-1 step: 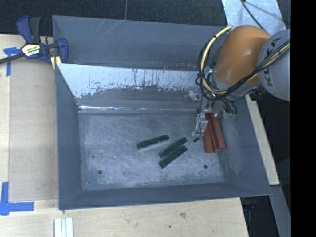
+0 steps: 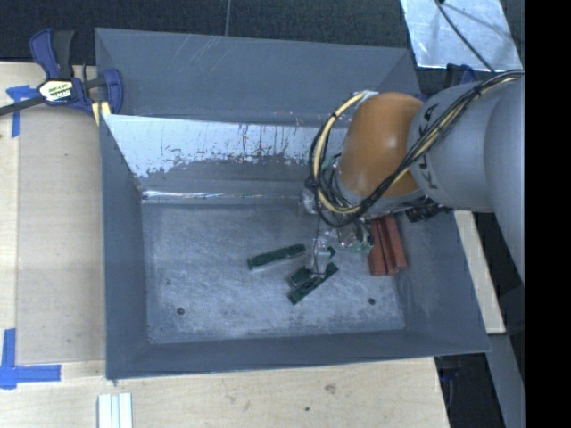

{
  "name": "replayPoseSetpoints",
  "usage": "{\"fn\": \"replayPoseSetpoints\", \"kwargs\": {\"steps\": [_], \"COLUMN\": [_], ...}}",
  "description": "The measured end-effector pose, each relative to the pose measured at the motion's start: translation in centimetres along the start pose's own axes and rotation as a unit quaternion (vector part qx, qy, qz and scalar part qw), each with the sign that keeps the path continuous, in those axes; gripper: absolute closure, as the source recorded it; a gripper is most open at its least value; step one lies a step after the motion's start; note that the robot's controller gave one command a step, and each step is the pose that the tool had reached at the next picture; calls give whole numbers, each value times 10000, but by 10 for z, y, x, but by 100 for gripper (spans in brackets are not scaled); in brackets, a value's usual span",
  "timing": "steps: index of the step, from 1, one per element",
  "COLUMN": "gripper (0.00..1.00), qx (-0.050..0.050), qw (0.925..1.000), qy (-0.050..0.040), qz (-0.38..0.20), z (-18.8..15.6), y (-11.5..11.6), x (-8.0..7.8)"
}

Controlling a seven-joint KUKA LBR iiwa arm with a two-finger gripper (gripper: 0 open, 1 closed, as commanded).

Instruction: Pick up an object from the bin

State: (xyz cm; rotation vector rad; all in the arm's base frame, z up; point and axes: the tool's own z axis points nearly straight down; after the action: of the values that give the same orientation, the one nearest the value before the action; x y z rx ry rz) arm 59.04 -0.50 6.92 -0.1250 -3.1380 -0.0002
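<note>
Bin: grey metal bin [image 2: 120,266] with sloping walls, filling the middle of the frame; its floor is scuffed and mostly bare.
Arm: grey robot arm [image 2: 477,154] entering from the right edge, with a rounded orange cover [image 2: 379,145] at the wrist and looped yellow and black cables [image 2: 326,163] on the cover's left side.
Block: reddish-brown ribbed rectangular block [image 2: 389,246], right of centre on the floor, close to the right wall, partly under the wrist.
Strip: dark green flat narrow strip [image 2: 277,257], centre of the floor, slightly tilted, just left of the gripper.
Dark piece: small dark green-black angular clip-like piece [image 2: 311,280], lower centre, lying askew.
Gripper: gripper [image 2: 322,255] low over the floor at frame centre, between strip and block.
Piece vs gripper: dark piece lies directly below the tip in the frame, its upper end at or touching the tip.
Grip state: cannot tell whether released or clenched; nothing clearly seen grasped.
</note>
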Motion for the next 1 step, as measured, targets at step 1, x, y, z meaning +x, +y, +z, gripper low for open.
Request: {"fn": "replayPoseSetpoints", "kwargs": {"steps": [1], "gripper": [0], "qx": [0], "qw": [9954], "qy": [-35], "qz": [-954], "z": [-3], "y": [36], "x": [36]}}
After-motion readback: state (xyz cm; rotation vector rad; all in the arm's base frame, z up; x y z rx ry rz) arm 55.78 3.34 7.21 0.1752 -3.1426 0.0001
